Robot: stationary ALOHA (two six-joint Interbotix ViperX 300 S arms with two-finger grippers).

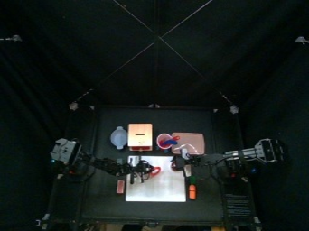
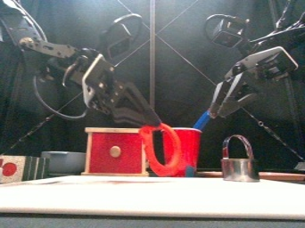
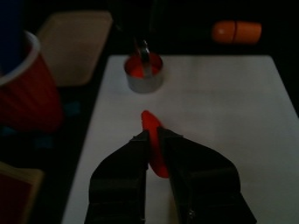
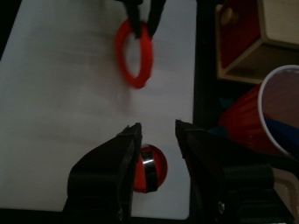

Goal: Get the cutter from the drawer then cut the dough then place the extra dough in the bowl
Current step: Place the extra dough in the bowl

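My left gripper (image 2: 152, 125) is shut on a red dough ring (image 2: 161, 148), which hangs above the white cutting board (image 2: 143, 194); the ring also shows edge-on between the jaws in the left wrist view (image 3: 155, 154). The round metal cutter (image 2: 241, 166) stands on the board to the right, with a red dough disc (image 4: 147, 170) inside it. Just above the cutter my right gripper (image 4: 158, 133) is open and holds nothing. In the right wrist view the dough ring (image 4: 133, 52) dangles from the other arm's jaws.
Behind the board stand the wooden box with its red drawer front (image 2: 116, 151), the red cup (image 2: 187, 151) with a blue knife, and the blue-grey bowl (image 1: 117, 137) at the back left. An orange toy (image 1: 190, 191) lies by the board's front right.
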